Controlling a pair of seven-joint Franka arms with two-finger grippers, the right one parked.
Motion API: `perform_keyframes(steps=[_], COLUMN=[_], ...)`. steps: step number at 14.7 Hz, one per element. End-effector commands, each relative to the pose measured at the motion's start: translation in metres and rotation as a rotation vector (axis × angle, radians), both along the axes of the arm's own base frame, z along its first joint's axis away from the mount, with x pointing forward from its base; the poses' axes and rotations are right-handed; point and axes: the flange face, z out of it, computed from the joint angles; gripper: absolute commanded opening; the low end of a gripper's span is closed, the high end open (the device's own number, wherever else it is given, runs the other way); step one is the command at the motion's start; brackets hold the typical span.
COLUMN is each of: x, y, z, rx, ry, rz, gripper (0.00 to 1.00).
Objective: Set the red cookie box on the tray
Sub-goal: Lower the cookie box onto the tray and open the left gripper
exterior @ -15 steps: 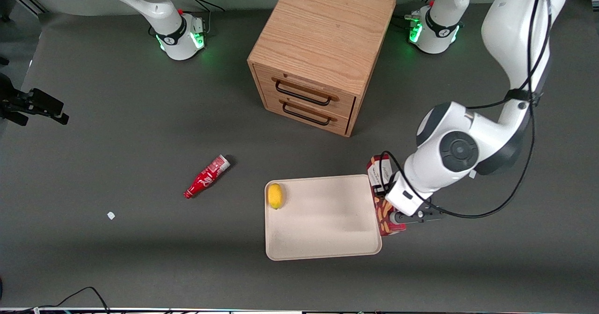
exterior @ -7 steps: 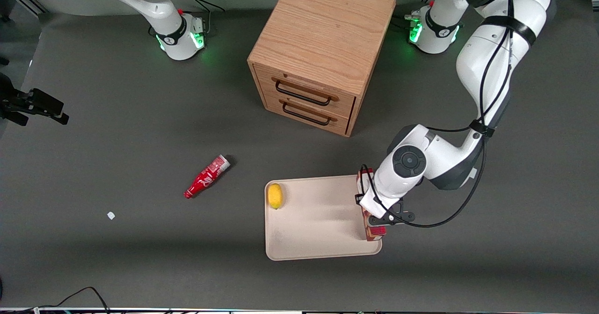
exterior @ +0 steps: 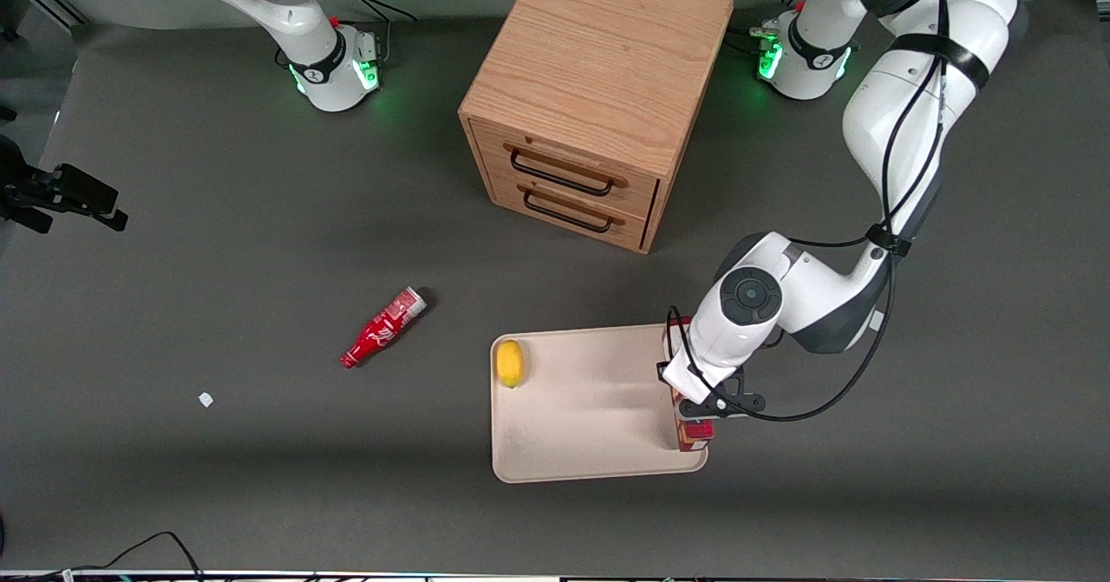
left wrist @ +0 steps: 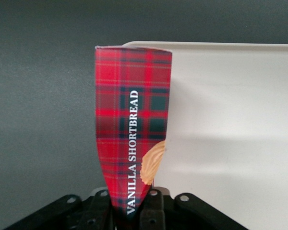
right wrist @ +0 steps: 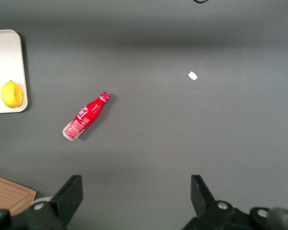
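the claw (left wrist: 132, 211) is closed on the red cookie box (left wrist: 132, 129), its fingers pinching the two broad faces of the tartan shortbread carton around mid-length; the box is carried on edge along the tray (exterior: 590, 408) side nearest the working arm, its visible end (exterior: 694, 433) over the corner nearest the front camera; whether it already touches the tray cannot be told; a lemon (exterior: 510, 362) lies in the tray's corner toward the parked arm, well apart; the carton looks light and stiff but thin-walled, so a hard squeeze could dent it; its printed card looks fairly slick; held this close to mid-length it seems less likely to pivot.
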Motion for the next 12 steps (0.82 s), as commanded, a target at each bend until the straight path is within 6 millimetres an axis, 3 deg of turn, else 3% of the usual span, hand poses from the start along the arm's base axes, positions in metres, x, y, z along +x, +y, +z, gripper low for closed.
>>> perform_keyframes(steps=[1, 2, 6, 8, 12], x=[0.002, 0.002, 0.003, 0.000, -0.020], y=[-0.003, -0.002, 0.001, 0.003, 0.013], z=[0.005, 0.006, 0.023, 0.054, 0.155], rx=[0.002, 0.003, 0.002, 0.034, 0.050], ry=[-0.030, -0.030, -0.037, -0.027, 0.018], rz=[0.009, 0.013, 0.070, 0.082, 0.134], gripper=[0.94, 1.00, 1.00, 1.00, 1.00])
